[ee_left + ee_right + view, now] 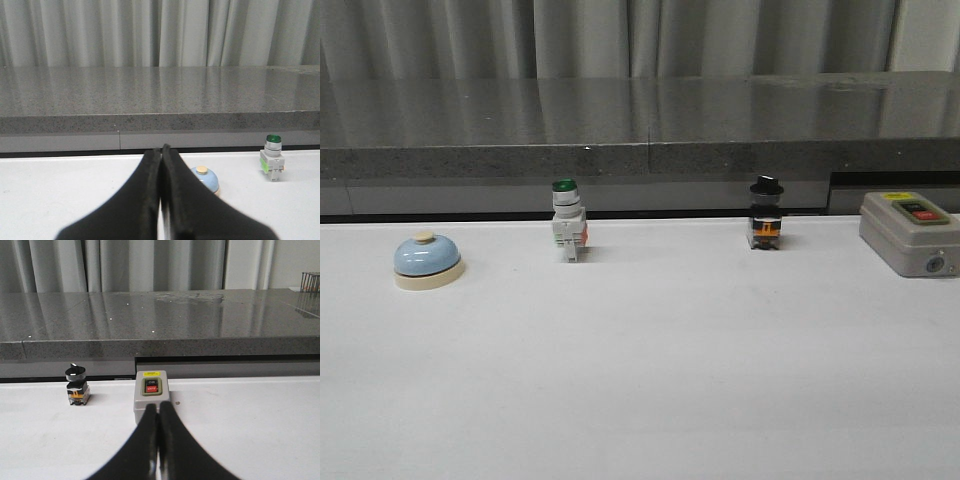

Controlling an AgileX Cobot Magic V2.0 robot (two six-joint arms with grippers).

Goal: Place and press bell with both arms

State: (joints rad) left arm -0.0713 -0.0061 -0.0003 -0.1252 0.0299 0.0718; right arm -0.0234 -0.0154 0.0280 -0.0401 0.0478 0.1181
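Just beyond the left fingers (160,150), pressed together, sits the bell (207,178).

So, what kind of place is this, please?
Probably a lab test bench rather than a home: a plain white table carries a row of separate control parts, the bell, a green-capped switch and a grey on/off box, before a grey curtain.

Lab bench: white table (640,380), grey curtain (620,35), sample switches
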